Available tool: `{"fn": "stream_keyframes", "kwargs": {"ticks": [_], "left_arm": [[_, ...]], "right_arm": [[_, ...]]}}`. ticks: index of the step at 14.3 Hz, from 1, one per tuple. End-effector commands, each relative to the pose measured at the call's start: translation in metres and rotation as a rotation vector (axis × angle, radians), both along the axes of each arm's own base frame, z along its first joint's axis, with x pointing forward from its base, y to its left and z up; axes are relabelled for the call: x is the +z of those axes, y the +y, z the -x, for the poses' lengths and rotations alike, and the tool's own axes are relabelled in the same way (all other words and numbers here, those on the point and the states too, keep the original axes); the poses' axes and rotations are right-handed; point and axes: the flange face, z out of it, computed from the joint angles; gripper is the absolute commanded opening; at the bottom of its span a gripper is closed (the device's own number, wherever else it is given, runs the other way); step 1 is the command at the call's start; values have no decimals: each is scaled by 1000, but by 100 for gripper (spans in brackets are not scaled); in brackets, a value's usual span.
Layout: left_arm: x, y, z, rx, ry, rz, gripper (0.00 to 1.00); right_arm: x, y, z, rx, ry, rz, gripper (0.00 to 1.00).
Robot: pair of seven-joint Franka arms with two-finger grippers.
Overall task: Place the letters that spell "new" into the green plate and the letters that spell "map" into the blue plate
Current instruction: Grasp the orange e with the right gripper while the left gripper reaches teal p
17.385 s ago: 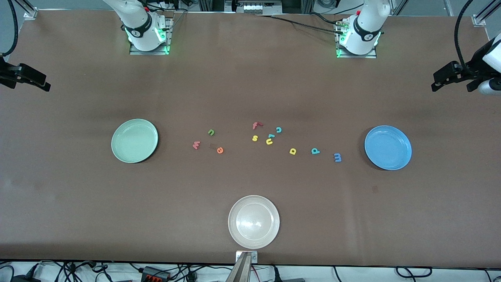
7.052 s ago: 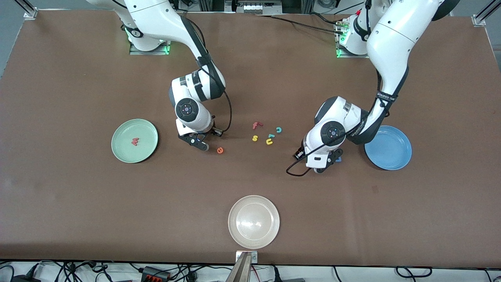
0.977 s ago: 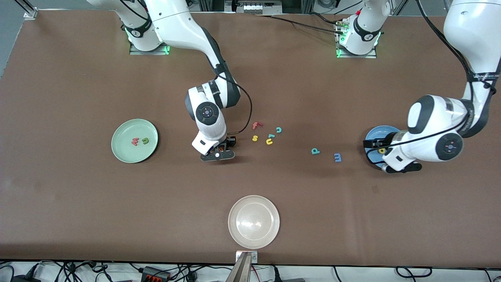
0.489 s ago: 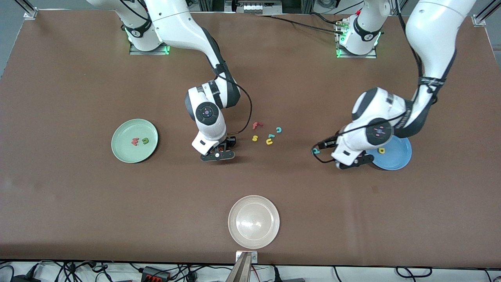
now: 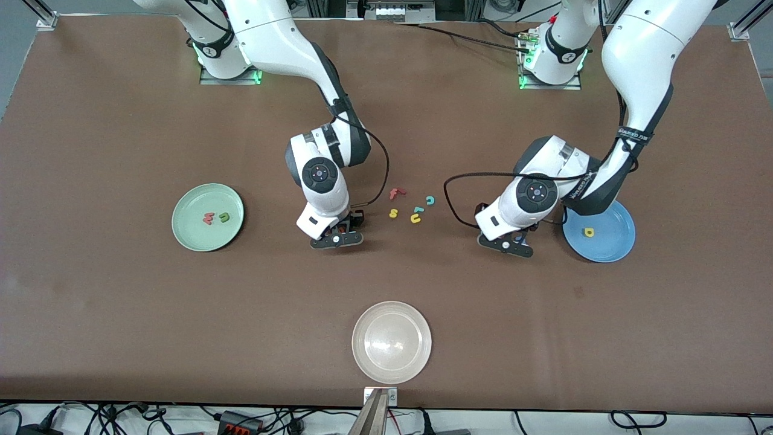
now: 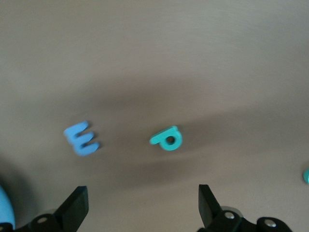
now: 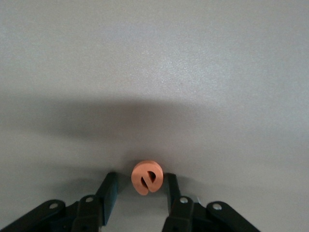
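Note:
The green plate (image 5: 192, 232) holds the salmon "w" (image 5: 208, 218) and the dark green "n" (image 5: 224, 217). My right gripper (image 5: 336, 240) is down at the table, its jaws open and narrowed round the orange "e" (image 7: 147, 177). The "e" lies close to one finger (image 7: 171, 187), with a gap to the other. The blue plate (image 5: 613, 241) holds the yellow "a" (image 5: 589, 231). My left gripper (image 6: 141, 193), wide open and empty, hangs over the table beside the teal "p" (image 6: 167, 138) and blue "m" (image 6: 82, 138). The left hand hides both in the front view.
The red "f" (image 5: 395, 193), teal "c" (image 5: 430, 200), yellow "s" (image 5: 393, 212), a teal piece (image 5: 418, 209) and yellow "u" (image 5: 415, 219) lie between the two grippers. A white plate (image 5: 391, 342) stands near the front camera's edge.
The left arm swung from over the blue plate, where the yellow "a" now lies, to over the "p" and "m". The right arm has meanwhile stayed put.

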Motion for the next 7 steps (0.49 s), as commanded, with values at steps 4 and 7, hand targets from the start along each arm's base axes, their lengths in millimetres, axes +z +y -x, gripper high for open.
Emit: {"fn": "stream_keyframes", "kwargs": {"ticks": [4,7], "left_arm": [[-38,-10,32,-358,-105,157,97],[-57,-7,41,-420,-75,163,85]], "right_arm": [[-5,2,-2,43,-15,27,49],[-10,1,-3,45,-20,32,48]]}}
